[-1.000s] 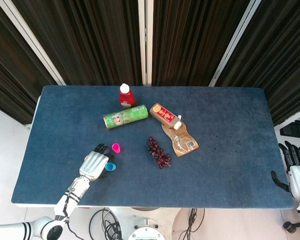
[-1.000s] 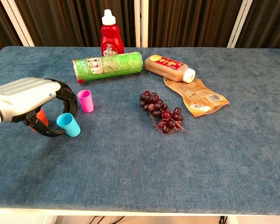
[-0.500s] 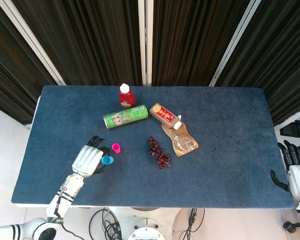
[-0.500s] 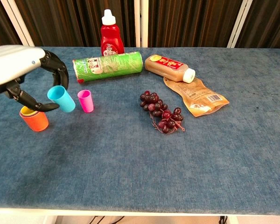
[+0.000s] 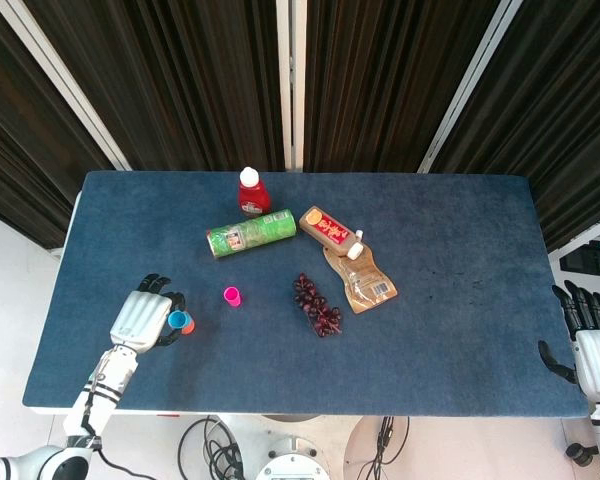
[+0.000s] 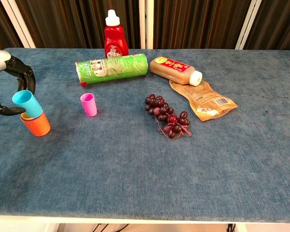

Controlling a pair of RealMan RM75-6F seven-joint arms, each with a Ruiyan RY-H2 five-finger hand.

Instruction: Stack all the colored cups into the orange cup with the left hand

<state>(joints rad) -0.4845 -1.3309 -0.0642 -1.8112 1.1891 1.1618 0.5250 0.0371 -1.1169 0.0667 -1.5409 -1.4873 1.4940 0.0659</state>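
Observation:
My left hand (image 5: 143, 316) (image 6: 5, 72) holds a blue cup (image 6: 27, 104) (image 5: 177, 320), tilted, right over the mouth of the orange cup (image 6: 36, 124) at the table's front left. A yellow cup rim (image 6: 24, 116) shows inside the orange cup. Whether the blue cup touches it I cannot tell. A pink cup (image 6: 89, 104) (image 5: 232, 296) stands upright to the right of them. My right hand (image 5: 590, 335) hangs off the table's right edge, fingers apart, holding nothing.
A green can (image 6: 112, 68) lies on its side behind the cups, with a red sauce bottle (image 6: 116, 42) behind it. A brown drink bottle (image 6: 175, 69), a pouch (image 6: 203, 99) and a bunch of grapes (image 6: 166, 116) lie mid-table.
My left hand lifted the blue cup from beside the pink cup and carried it left, over the orange cup. The right hand stayed still.

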